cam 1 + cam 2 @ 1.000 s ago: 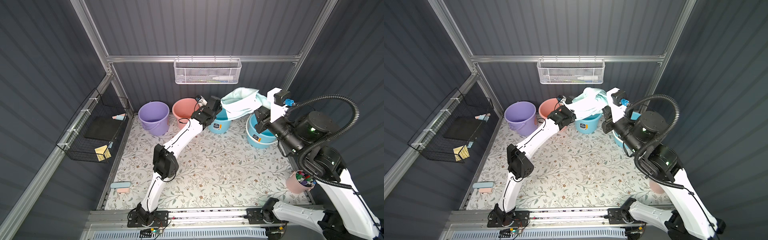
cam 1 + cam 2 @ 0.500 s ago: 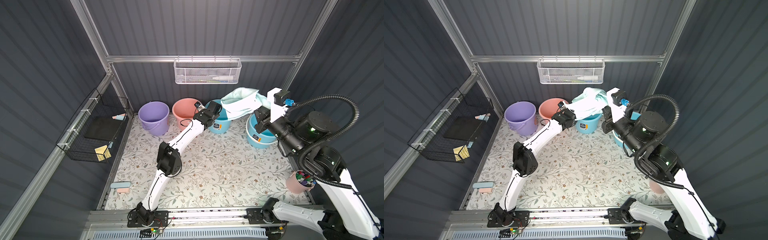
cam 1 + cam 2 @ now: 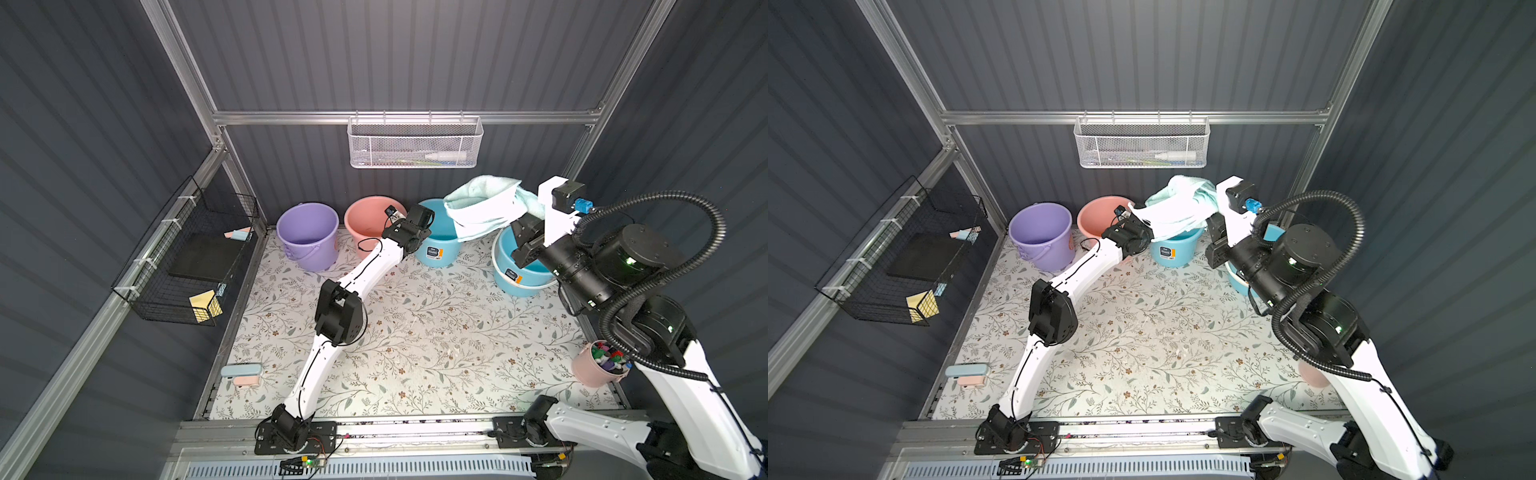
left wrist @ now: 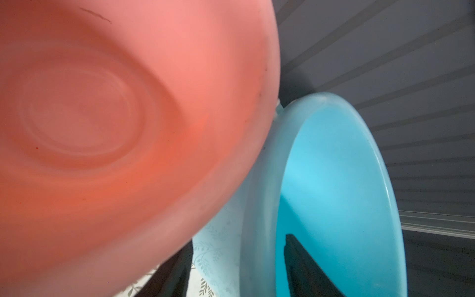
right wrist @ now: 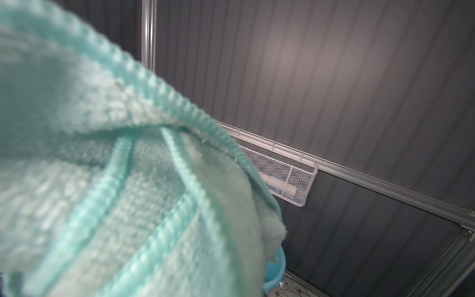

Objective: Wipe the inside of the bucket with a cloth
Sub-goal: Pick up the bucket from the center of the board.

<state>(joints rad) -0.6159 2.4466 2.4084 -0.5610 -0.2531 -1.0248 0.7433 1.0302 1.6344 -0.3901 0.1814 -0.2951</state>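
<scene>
Floral-papered bench (image 3: 415,332) inside a dark ribbed enclosure carries a row of buckets along its far edge. Over the last second the left arm (image 3: 374,266) has drawn its wrist slightly left and nearer, settling at the near-left rim of the blue bucket (image 3: 451,245), just right of the pink bucket (image 3: 365,216). Its wrist view shows the left jaws straddling that rim. One of the fingers (image 4: 303,270) is inside the bucket and the other outside, with bench pattern showing between it and the wall, so they stand apart and have not clamped. The cloth (image 3: 482,208) has not moved. It hangs bunched in the closed right jaws, aloft over the blue bucket's right side; whether its lower hem touches the rim I cannot tell. I judge the bucket is about to be steadied, and wiping has not begun.
</scene>
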